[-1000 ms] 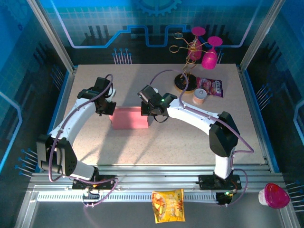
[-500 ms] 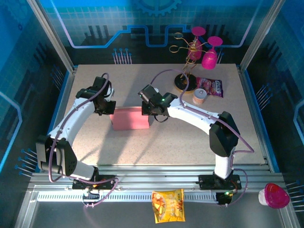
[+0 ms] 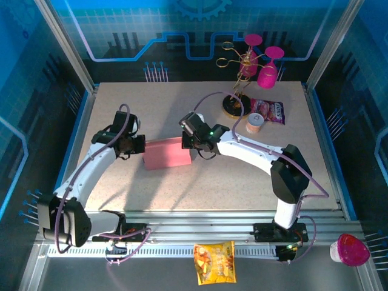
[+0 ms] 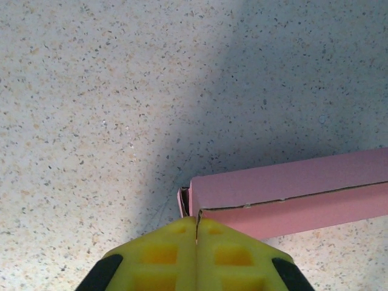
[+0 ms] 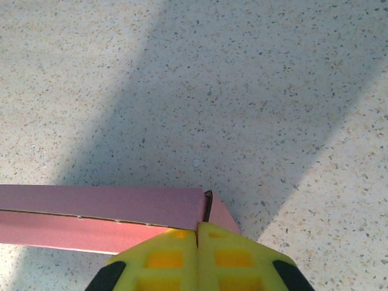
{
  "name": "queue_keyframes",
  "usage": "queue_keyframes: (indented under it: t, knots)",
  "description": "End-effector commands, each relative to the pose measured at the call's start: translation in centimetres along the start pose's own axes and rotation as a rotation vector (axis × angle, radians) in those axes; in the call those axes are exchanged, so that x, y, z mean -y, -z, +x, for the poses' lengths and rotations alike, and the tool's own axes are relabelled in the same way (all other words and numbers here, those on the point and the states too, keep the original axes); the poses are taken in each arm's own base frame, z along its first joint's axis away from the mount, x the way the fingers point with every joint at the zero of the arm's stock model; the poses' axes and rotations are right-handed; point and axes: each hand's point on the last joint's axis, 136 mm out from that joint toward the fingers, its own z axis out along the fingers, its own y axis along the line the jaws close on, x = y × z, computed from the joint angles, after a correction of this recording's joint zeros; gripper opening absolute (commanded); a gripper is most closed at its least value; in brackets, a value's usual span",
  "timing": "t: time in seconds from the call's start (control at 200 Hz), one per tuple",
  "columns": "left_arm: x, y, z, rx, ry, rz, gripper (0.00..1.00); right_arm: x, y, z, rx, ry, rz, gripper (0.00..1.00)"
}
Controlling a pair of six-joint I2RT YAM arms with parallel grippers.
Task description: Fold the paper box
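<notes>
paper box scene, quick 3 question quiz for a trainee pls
1. True or false: the paper box is a flat, unfolded sheet.
2. What lies beside the small can? A) snack bag B) spoon C) sponge
3. Are the left claw and the right claw open or shut?

Key: 1 false, it is folded into a shallow box. 2 A. 3 shut, one at each end of the box.

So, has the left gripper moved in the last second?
Yes: the left gripper slid toward the near side, away from the table's far edge, beside the paper box's left end.
</notes>
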Motion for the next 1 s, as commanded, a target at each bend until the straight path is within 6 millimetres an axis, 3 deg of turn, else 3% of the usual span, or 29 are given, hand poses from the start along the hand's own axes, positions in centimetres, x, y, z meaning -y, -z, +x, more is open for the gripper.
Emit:
queue_keyframes:
  t: [0.0,0.135,0.215,0.4,0.49,0.62,0.79,0.991]
  knots:
    - [0.7,0.3,1.3,-0.027,0.07,0.055,0.14,2.2,-1.2,3.9,-0.101,0.062,0.078,0.0]
    - [0.7,2.3,0.9,0.005,0.168,0.075,0.37,2.6,-1.2,4.4,-0.104,0.069,0.084,0.0]
    - [1.3,3.4,0.8,0.016,0.252,0.135,0.46,2.6,-1.2,4.5,-0.103,0.069,0.084,0.0]
    - [1.9,5.0,1.1,-0.024,0.467,0.23,0.51,2.8,-1.2,4.6,-0.107,0.07,0.087,0.0]
    - [0.9,5.4,0.6,-0.029,0.609,0.231,0.54,2.8,-1.1,4.6,-0.106,0.069,0.086,0.0]
    - [-0.4,4.9,-0.8,-0.053,0.872,0.242,0.6,2.8,-1.0,4.7,-0.105,0.07,0.084,0.0]
    - [0.3,3.0,-2.8,-0.125,1.106,0.307,0.63,2.7,-0.9,4.7,-0.105,0.069,0.085,0.0]
    - [0.9,0.8,-2.0,-0.217,1.277,0.339,0.64,2.7,-0.9,4.6,-0.101,0.067,0.085,0.0]
